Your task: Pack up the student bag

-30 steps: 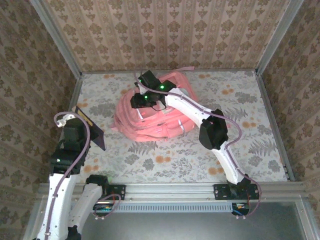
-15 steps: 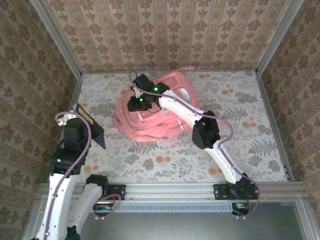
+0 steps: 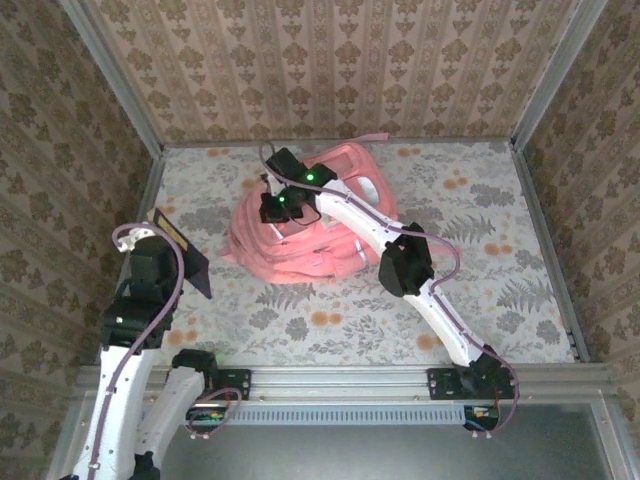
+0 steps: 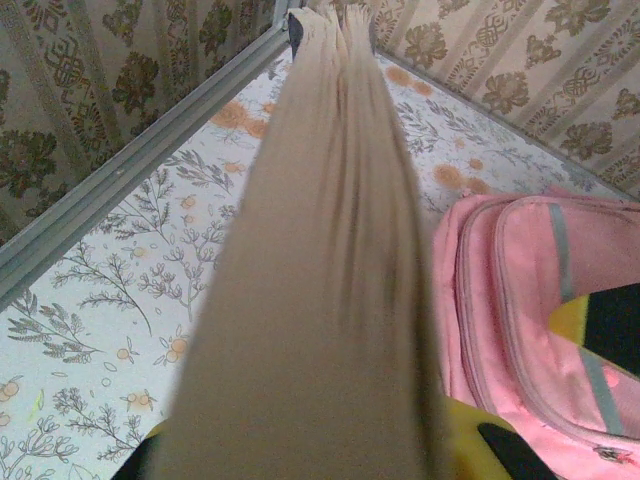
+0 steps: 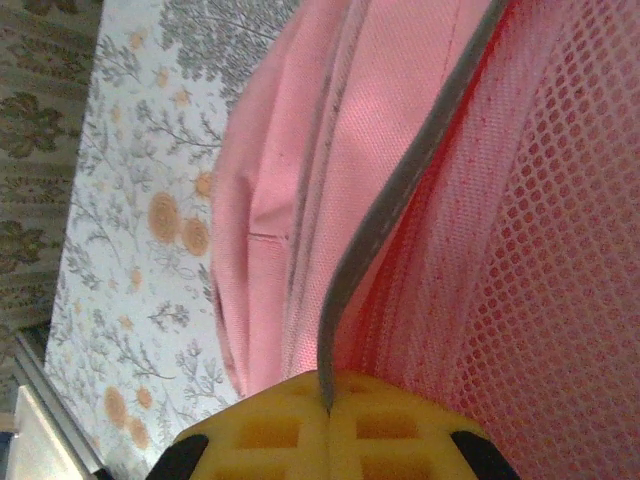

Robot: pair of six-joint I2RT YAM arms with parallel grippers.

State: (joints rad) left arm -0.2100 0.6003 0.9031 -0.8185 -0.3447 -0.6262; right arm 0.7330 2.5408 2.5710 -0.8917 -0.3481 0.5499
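The right gripper (image 5: pixel 328 408), clenched on the student bag's (image 3: pixel 300 255) grey trim (image 5: pixel 370 250), is dragging it rightward, widening the opening for the book (image 4: pixel 320 250) the left gripper (image 4: pixel 315 445) is grasping.

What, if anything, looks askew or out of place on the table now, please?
The student bag lies slumped in a crumpled heap rather than upright, and a book is held tilted above the table at the left. Nothing looks spilled or damaged.

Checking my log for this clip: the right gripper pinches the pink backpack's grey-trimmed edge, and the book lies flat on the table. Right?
Not quite. The book is not lying on the table; the left gripper holds it, as the left wrist view shows. The right gripper does pinch the pink backpack.
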